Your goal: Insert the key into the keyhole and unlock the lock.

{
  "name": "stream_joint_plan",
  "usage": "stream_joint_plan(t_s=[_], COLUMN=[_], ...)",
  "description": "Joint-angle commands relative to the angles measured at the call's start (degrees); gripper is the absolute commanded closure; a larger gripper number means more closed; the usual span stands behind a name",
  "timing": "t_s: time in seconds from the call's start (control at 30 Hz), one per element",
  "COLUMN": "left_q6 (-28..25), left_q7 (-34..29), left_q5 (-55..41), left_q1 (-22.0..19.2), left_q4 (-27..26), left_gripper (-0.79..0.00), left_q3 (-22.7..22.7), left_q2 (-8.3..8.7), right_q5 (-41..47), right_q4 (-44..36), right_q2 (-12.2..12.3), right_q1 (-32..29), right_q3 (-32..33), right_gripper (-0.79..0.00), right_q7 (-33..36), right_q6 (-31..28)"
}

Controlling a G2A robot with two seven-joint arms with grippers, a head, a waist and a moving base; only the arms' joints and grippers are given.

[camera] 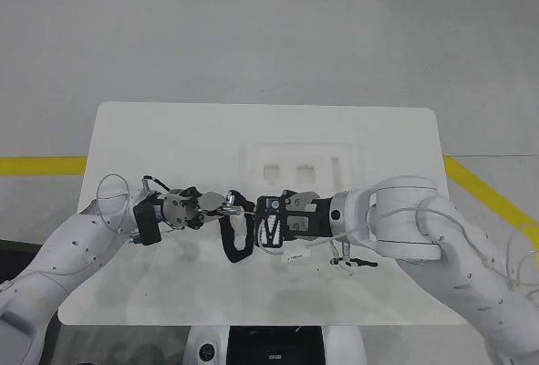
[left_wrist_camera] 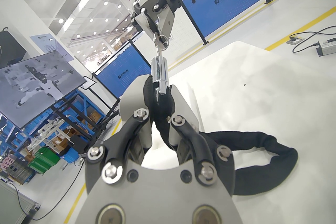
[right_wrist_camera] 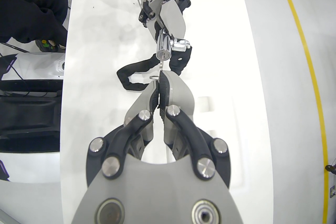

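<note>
Lock [camera: 233, 241] with key [right_wrist_camera: 161, 65]: held up over white table [camera: 388, 274], between two grippers, near table's middle.

Left gripper [camera: 218, 210]: fingers pressed together on lock's black fabric-covered end, just behind chrome cylinder [left_wrist_camera: 159, 72]. Cylinder standing out past fingertips, pointed at opposite gripper.

Black sleeve [left_wrist_camera: 265, 156] of lock: one long loop, drooping from clamped end toward robot's side of table. Whether resting on table surface or hanging above it, not to be told.

Keyhole [right_wrist_camera: 163, 54]: slot in cylinder's round end face, turned toward right gripper.

Key: thin blade in line with cylinder, tip at keyhole. Depth of entry not to be told. Small wire ring [right_wrist_camera: 153, 77] at head of key, just beside fingertips.

Right gripper [camera: 250, 217]: fingers pressed together, pinching head of key. Set directly opposite left gripper, tips near cylinder but apart from it.

Foam tray [camera: 255, 155]: white, with several shallow recesses, lying flat on far part of table behind right gripper, apart from lock and both grippers.
</note>
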Motion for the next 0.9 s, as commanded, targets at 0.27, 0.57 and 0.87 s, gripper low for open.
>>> stream_joint_plan(t_s=[0.27, 0.57, 0.87], left_q6=[-1.36, -1.09, -0.45], left_q7=[-1.36, -1.10, -0.45], left_q5=[1.72, 1.00, 0.47], left_q1=[-0.48, -0.22, -0.50], left_q4=[-1.61, -1.91, -1.50], left_gripper=[0.000, 0.000, 0.000], left_q3=[-0.32, -0.35, 0.30], left_q2=[0.42, 0.46, 0.29], right_q5=[3.97, 4.89, 3.32], right_q4=[1.80, 1.92, -0.41], right_q2=[-0.31, -0.32, 0.43], right_q1=[2.96, 3.73, 2.37], right_q3=[-1.48, -1.78, -0.37], right_gripper=[0.000, -0.754, -0.742], right_q7=[2.96, 3.29, 2.95], right_q6=[0.11, 0.73, -2.13])
